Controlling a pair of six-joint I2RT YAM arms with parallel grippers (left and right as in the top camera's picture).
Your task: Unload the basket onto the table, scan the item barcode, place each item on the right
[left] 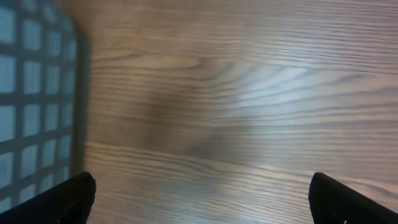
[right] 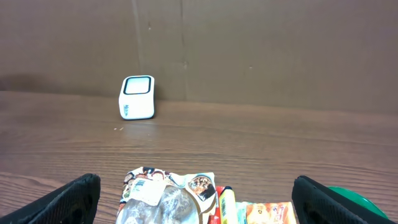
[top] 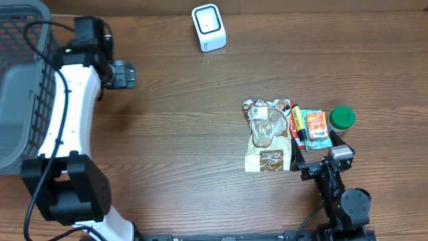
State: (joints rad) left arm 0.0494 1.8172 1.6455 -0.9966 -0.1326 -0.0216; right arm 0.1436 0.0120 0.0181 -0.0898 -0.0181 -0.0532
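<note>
Scanner (top: 208, 27) stands at twelve o'clock, grey basket (top: 20, 87) at nine. Snack bag (top: 267, 137), orange packet (top: 315, 125) and green lid (top: 342, 118) cluster at four, before the right gripper (top: 319, 155). It and the left gripper (top: 126, 73) gape wide, empty.

Even, warm light keeps the overhead view sharp, with a soft shadow on the tabletop (top: 187, 134) beside the left arm (top: 67, 114). The left wrist view is blurred, a pale sheen and a dim shadow across the wood, its fingers (left: 68, 199) dark and soft-edged. The right wrist view is clear.
</note>
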